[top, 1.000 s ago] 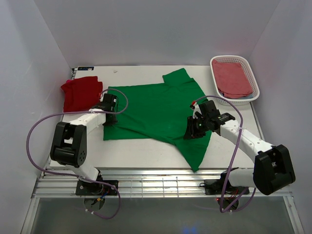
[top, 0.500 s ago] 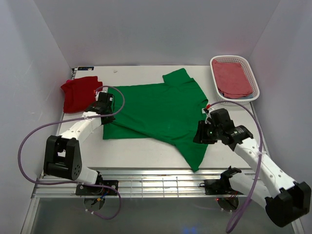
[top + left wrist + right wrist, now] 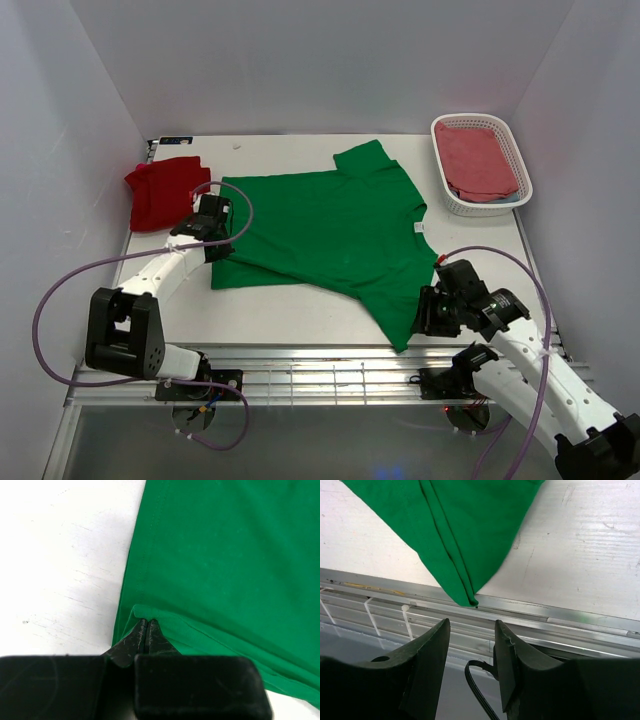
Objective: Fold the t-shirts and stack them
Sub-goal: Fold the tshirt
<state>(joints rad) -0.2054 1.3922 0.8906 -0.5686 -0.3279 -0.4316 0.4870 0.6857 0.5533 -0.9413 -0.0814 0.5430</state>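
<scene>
A bright green t-shirt (image 3: 330, 230) lies spread over the middle of the table, one corner reaching the near edge. A deep red t-shirt (image 3: 165, 190) sits bunched at the back left. My left gripper (image 3: 214, 247) is at the green shirt's left edge. In the left wrist view it (image 3: 146, 623) is shut, pinching a small fold of the green t-shirt (image 3: 225, 555). My right gripper (image 3: 426, 312) hovers by the shirt's near-right corner. In the right wrist view it (image 3: 471, 630) stands open and holds nothing, just short of the green t-shirt's pointed tip (image 3: 465, 555).
A white basket (image 3: 470, 118) holding a pink cloth (image 3: 475, 158) stands at the back right. A metal rail (image 3: 560, 620) runs along the table's near edge, under my right gripper. White walls close in the left, right and back.
My right arm has drawn back toward the near edge, its jaws opening as it nears the green shirt's tip. My left gripper has closed on the shirt's left edge.
</scene>
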